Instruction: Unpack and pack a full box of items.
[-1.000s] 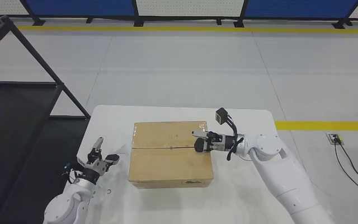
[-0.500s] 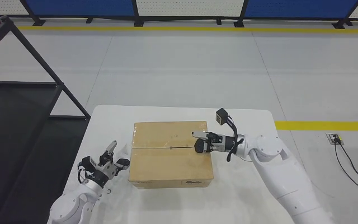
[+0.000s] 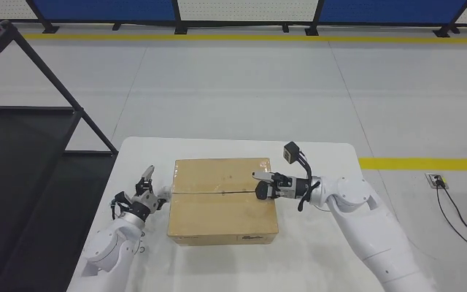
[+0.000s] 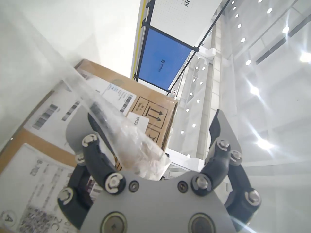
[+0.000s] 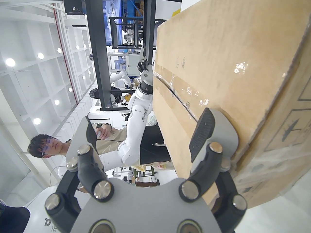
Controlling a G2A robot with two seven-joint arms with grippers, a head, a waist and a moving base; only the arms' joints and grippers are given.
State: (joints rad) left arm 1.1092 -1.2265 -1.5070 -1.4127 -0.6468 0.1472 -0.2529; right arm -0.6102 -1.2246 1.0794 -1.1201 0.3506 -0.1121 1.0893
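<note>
A closed brown cardboard box (image 3: 222, 197) sits in the middle of the white table (image 3: 321, 241), with a taped seam (image 3: 219, 192) running along its top. My left gripper (image 3: 155, 184) hangs open close to the box's left side, which carries white labels (image 4: 48, 115). A crumpled strip of clear tape (image 4: 131, 144) clings to one of its fingers (image 4: 97, 132). My right gripper (image 3: 260, 183) is open at the box's right end, beside the seam. One of its pads (image 5: 203, 132) lies over the box top (image 5: 218, 49); the other is in the air.
A black metal frame (image 3: 66, 139) stands just left of the table. The box takes up the table's middle; bare tabletop lies in front of it and to its right (image 3: 314, 263). The table's left edge is close behind my left arm.
My left arm has moved a little nearer to the box's left side. The right gripper has stayed at the seam.
</note>
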